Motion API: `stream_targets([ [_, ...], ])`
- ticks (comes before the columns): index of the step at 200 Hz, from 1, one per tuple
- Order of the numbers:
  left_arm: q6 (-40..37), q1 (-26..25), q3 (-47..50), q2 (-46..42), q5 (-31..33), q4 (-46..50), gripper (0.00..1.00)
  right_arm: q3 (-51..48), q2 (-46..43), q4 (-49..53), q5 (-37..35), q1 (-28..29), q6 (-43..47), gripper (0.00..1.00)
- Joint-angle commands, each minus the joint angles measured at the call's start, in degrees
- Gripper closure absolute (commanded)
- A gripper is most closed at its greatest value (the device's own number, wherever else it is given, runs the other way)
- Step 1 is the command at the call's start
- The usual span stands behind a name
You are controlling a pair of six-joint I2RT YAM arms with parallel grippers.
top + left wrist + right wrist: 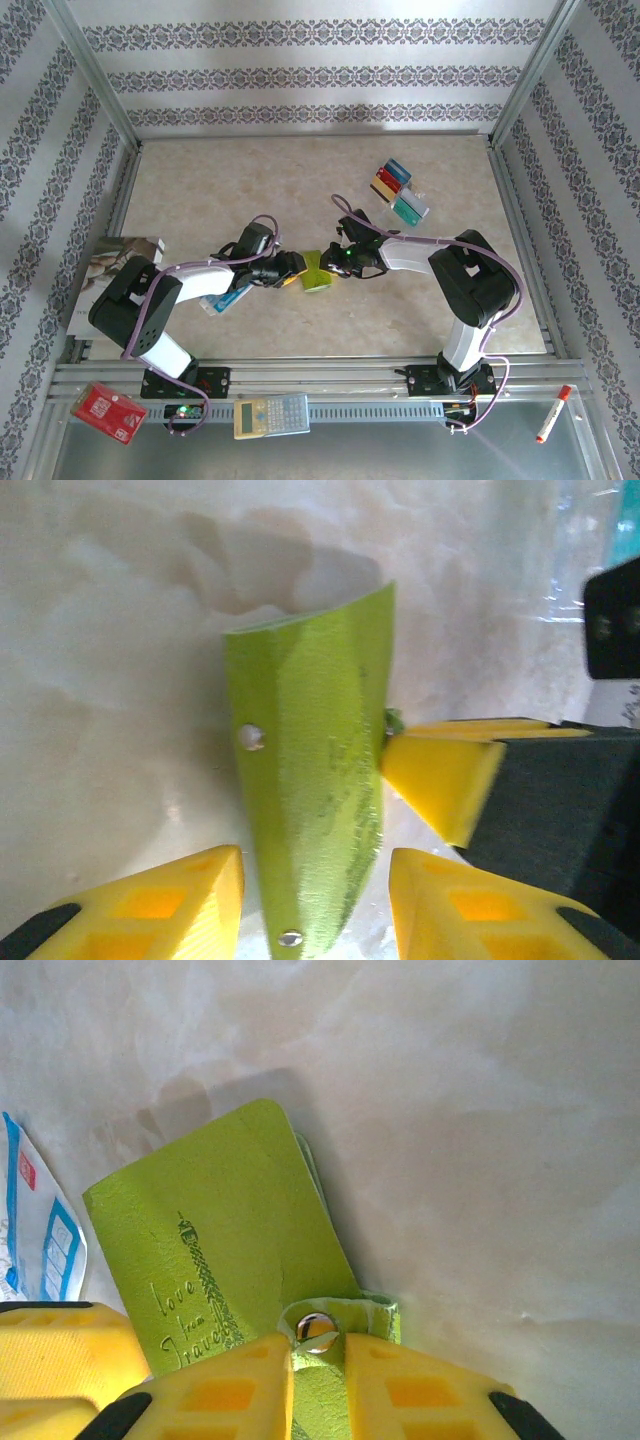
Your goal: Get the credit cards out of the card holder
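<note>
**Two grippers at a soft green wallet, mid-table**

The left arm (pixel 150 305) and the right arm (pixel 470 275) reach in from the near edge and meet over the middle of the table (pixel 250 190). The card holder (pixel 210 1230) lies there with its lime cover bowed up off the surface. The left gripper (pixel 315 890) has its jaws apart, straddling the cover, with a sliver of table showing on each side. The right gripper (pixel 318 1365) has its jaws pinched together on the snap tab (pixel 345 1312). A stack of credit cards (pixel 398 190) sits well apart at the far right. Whether any are inside the holder cannot be seen.

The holder looks light and floppy, with a grained, grippy skin, so it will likely bend and drag rather than sit firm. One cover probably needs pinning while the tab is pulled. Any card inside should be stiff, thin and slick, and best pinched by an exposed edge and drawn straight out.
</note>
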State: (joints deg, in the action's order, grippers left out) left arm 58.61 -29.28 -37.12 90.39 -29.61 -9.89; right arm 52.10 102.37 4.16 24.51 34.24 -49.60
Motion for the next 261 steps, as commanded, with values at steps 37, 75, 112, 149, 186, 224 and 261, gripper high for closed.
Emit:
stream_targets([
  [37, 0.55, -0.49, -0.79, 2.25, -0.35, 2.04, 0.56, -2.09, 2.83, 3.14, -2.89, -0.49, 0.05, 0.78],
  [75, 0.8, -0.46, -2.68, 5.12, -5.48, -2.85, 0.62, -2.15, 3.13, 2.56, -2.38, -0.71, 0.03, 0.79],
  [112, 1.86, -0.44, -2.81, 5.32, -6.61, -7.8, 0.68, -2.1, 2.84, 1.91, -2.19, -0.85, -0.06, 0.79],
  [149, 1.77, -0.44, -2.91, 5.42, -5.87, -7.76, 0.7, -1.4, 1.97, 2.38, -2.27, -0.96, 1.2, 0.78],
  [186, 1.77, -0.45, -1.93, 5.2, -4.48, -8.12, 0.85, 0.34, -0.75, 5.28, -4.1, -0.94, 5.36, 0.76],
  [224, 1.01, -0.48, -0.66, 3.5, -3.35, -8.44, 0.96, 2.2, -6.97, 7.29, -7.81, -0.85, 10.21, 0.61],
  [261, -1.17, -0.48, -1.15, 1.63, -3.19, -6.15, 1.0, 4.22, -8.45, 9.48, -10.1, 0.03, 13.6, 0.56],
])
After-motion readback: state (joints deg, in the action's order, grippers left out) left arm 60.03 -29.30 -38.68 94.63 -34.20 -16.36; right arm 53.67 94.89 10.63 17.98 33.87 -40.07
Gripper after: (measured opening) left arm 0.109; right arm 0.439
